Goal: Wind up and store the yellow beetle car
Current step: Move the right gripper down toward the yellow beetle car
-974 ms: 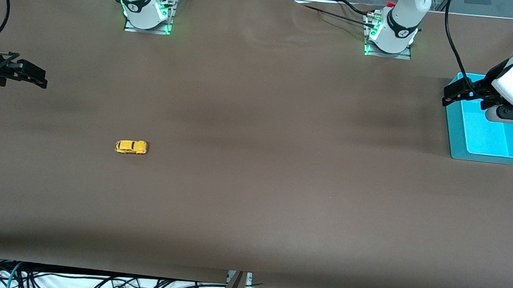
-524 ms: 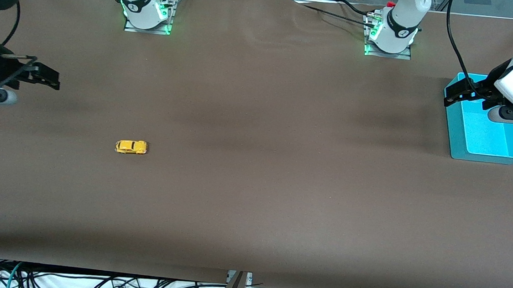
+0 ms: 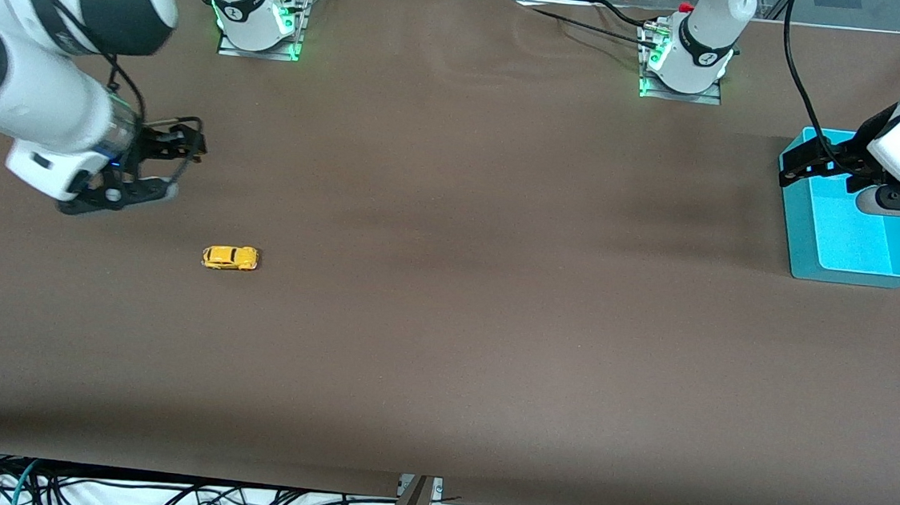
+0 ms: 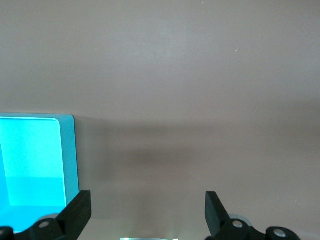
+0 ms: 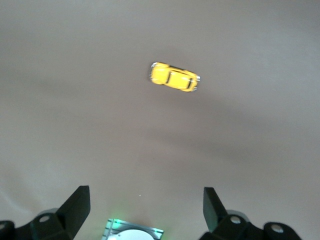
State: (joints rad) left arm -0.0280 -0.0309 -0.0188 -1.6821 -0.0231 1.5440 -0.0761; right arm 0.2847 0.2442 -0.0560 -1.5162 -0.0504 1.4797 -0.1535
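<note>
The desk [image 3: 446, 300], covered in one plain brown sheet that shows faint ripples near the arm bases, spreads across nearly the whole front view, with loose black cables hanging along its edge nearest the front camera. At the left arm's end sits a turquoise bin [image 3: 858, 272], apparently empty, and the left gripper [image 3: 798, 163] hangs over the bin's rim with fingers [image 4: 77, 210] released and spread wide; this arm waits. The right gripper [image 3: 185, 143] hovers above bare cloth toward the right arm's end, its fingers [image 5: 75, 205] likewise released and holding nothing. The yellow beetle car [image 3: 230, 258] stands on its wheels on the cloth, well apart from the bin and nearer to the front camera than the spot under the right gripper; in the right wrist view the yellow beetle car [image 5: 174, 77] lies ahead of the open fingers, slightly skewed to them. The step in hand looks like the approach for a pickup. To do it well, the right arm should probably centre over the car, turn the wrist so the fingers straddle its narrow sides, and descend gently, since so small and glossy a body could squirt out or roll off on its wheels if one finger nudges it first. The flat, uncluttered cloth leaves ample room for that descent.
</note>
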